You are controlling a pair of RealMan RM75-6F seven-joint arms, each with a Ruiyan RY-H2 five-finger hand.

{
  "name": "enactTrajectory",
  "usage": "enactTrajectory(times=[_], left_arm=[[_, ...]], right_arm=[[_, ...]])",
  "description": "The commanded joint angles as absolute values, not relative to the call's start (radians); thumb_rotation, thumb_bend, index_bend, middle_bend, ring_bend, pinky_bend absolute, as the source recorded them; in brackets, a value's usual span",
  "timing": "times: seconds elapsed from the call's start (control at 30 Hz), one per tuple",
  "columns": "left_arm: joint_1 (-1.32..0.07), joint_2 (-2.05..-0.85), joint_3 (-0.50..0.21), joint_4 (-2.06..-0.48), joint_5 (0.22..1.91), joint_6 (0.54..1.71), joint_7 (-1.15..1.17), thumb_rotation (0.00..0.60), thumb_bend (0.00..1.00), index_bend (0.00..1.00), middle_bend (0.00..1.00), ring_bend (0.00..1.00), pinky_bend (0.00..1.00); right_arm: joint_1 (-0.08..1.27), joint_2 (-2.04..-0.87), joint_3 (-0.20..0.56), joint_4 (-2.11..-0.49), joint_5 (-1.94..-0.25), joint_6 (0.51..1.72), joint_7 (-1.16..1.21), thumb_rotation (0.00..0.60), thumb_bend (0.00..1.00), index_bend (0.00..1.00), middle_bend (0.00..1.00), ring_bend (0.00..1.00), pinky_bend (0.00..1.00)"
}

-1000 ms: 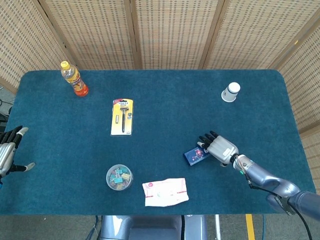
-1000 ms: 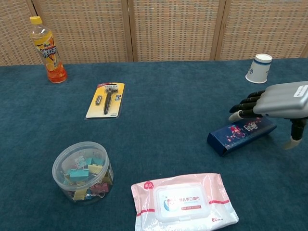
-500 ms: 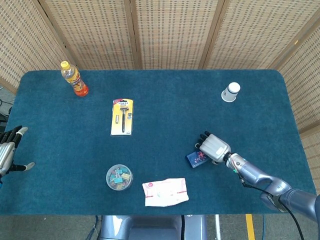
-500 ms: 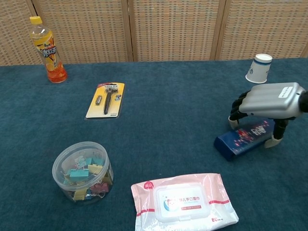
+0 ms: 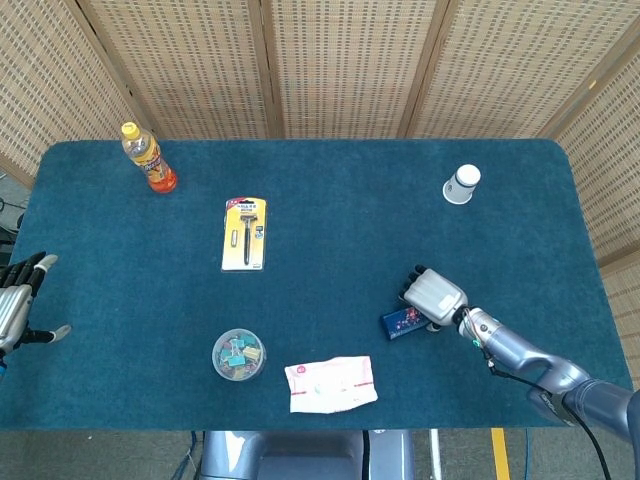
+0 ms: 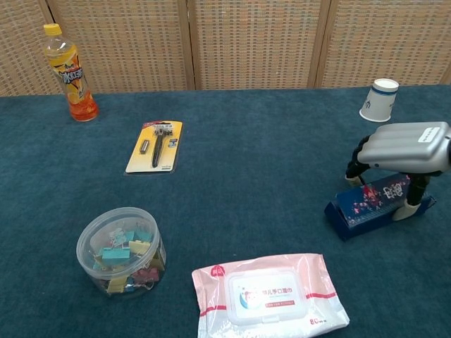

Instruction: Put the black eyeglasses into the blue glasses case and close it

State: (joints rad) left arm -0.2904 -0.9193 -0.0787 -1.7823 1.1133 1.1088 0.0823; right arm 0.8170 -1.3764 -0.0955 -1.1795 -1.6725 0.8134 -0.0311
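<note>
The blue glasses case [image 6: 373,208], patterned with small flowers, lies closed on the blue cloth at the right; in the head view the blue glasses case [image 5: 400,322] peeks out left of the hand. My right hand [image 6: 405,146] arches over it, fingers down its far side and thumb at its near right end, gripping it. From above, the right hand [image 5: 435,296] covers only the right part of the case. My left hand [image 5: 15,305] hovers at the table's left edge, fingers apart and holding nothing. No black eyeglasses are visible in either view.
An orange drink bottle [image 6: 69,72] stands at the back left and a paper cup [image 6: 379,100] at the back right. A razor pack [image 6: 155,146] lies left of centre. A tub of clips [image 6: 121,251] and a wet-wipes pack [image 6: 271,294] sit near the front edge.
My right hand has curled down around the case and shifted it to the right and slightly nearer the front edge. The left hand has not moved.
</note>
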Motion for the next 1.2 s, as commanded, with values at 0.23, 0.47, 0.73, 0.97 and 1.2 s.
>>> enactTrajectory(times=[0.23,0.47,0.73,0.97,1.2], left_arm=[[-0.286,-0.915,-0.077,-1.786,1.126,1.116,0.073,0.600,0.00,0.00,0.00,0.00,0.00],[-0.282,-0.908,-0.076,-1.788,1.138,1.117,0.055,0.600,0.00,0.00,0.00,0.00,0.00],[-0.264,-0.898,-0.070,-1.773,1.186,1.133,-0.004,0.600,0.00,0.00,0.00,0.00,0.00],[-0.223,-0.914,-0.054,-1.753,1.281,1.214,-0.054,0.600,0.00,0.00,0.00,0.00,0.00],[-0.187,-0.915,-0.039,-1.734,1.381,1.292,-0.113,0.600,0.00,0.00,0.00,0.00,0.00]], right_arm=[[0.809,-1.308,-0.070,-1.295,-1.597,0.778,-0.108,0.600,0.00,0.04,0.00,0.00,0.12],[0.791,-1.247,-0.048,-1.384,-1.555,0.799,-0.168,0.600,0.00,0.03,0.00,0.00,0.10],[0.606,-1.107,-0.016,-1.511,-1.488,1.091,-0.174,0.600,0.00,0.02,0.00,0.00,0.09],[0.371,-1.171,0.006,-1.436,-1.435,1.415,0.010,0.600,0.00,0.02,0.00,0.00,0.03],[0.242,-1.211,-0.003,-1.430,-1.423,1.537,0.067,0.600,0.00,0.00,0.00,0.00,0.00]])
